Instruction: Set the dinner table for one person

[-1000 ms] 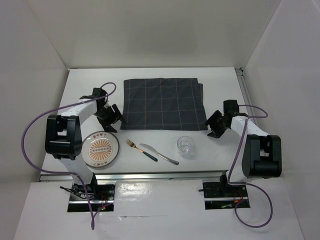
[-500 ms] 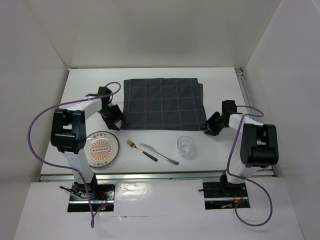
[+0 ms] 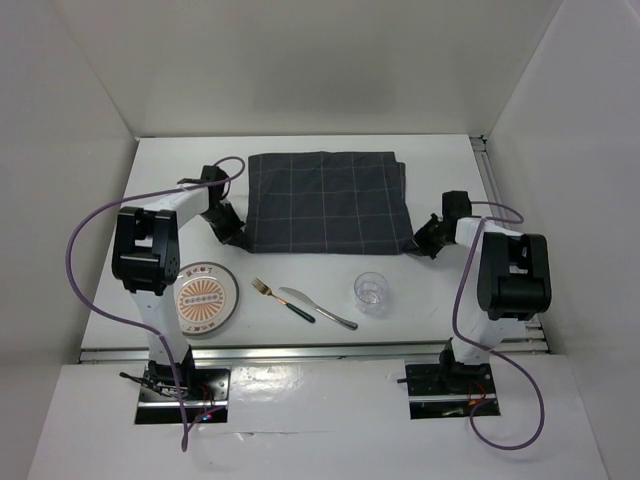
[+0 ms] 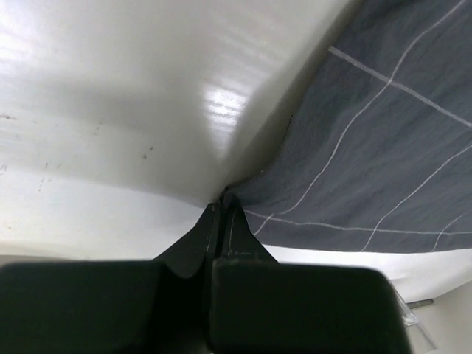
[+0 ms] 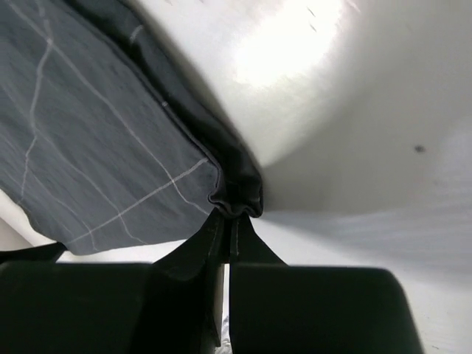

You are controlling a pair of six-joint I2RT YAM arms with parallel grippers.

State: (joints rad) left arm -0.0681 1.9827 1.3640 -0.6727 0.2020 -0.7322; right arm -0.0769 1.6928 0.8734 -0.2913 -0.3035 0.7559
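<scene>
As the top camera shows it, we log the white desk [image 3: 440,165] filling the walled bay, with a dark grid-lined cloth [image 3: 325,205] spread flat toward its far middle. The left tool [image 3: 232,233] sits at the cloth's near-left corner and the right tool [image 3: 421,243] at its near-right corner. Along the near edge, left to right, we see a patterned plate [image 3: 203,299], fork [image 3: 266,290], knife [image 3: 318,308] and clear glass [image 3: 371,291], all apart from the cloth.

Left wrist view: we see the left tool [image 4: 221,206] clenched, its tips pinching the cloth [image 4: 369,140] at the very corner. That corner appears slightly raised off the desk [image 4: 110,103], with shadow beneath.

Right wrist view: we see the right tool [image 5: 227,221] clenched on a bunched, folded corner of the cloth [image 5: 88,133]. Bare desk [image 5: 354,162] lies to the right.
</scene>
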